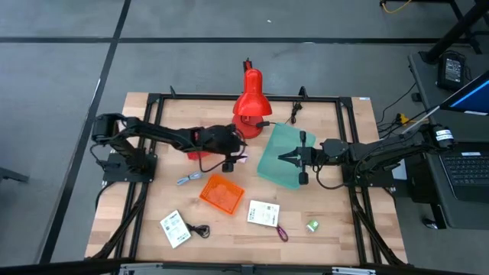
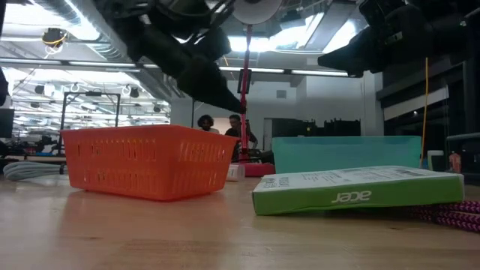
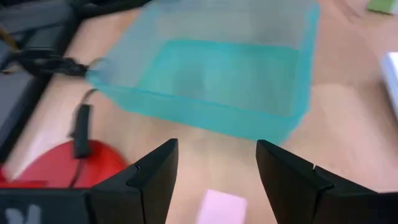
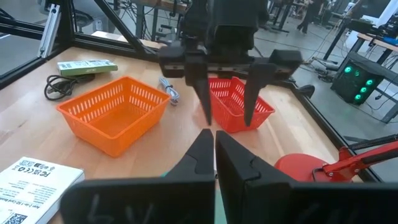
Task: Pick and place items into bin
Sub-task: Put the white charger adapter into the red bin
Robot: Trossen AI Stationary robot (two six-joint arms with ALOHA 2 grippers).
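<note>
Left claw [image 1: 229,162] sits centre frame with fingers apart, hovering over the pink cube [image 3: 222,208], nothing gripped yet. Right claw [image 1: 289,158] is pinched together and empty, parked over the teal bin [image 1: 284,156] right of centre. Orange basket [image 1: 221,193] looks empty. Remaining on the worktop [image 1: 336,229], lower half: two boxes [image 1: 174,228] [image 1: 263,214], black cable [image 1: 200,229], purple strap [image 1: 281,232], green piece [image 1: 312,225]. Judging by this, barely started.

pink cube [image 3: 222,207] cut off, blurred
</note>
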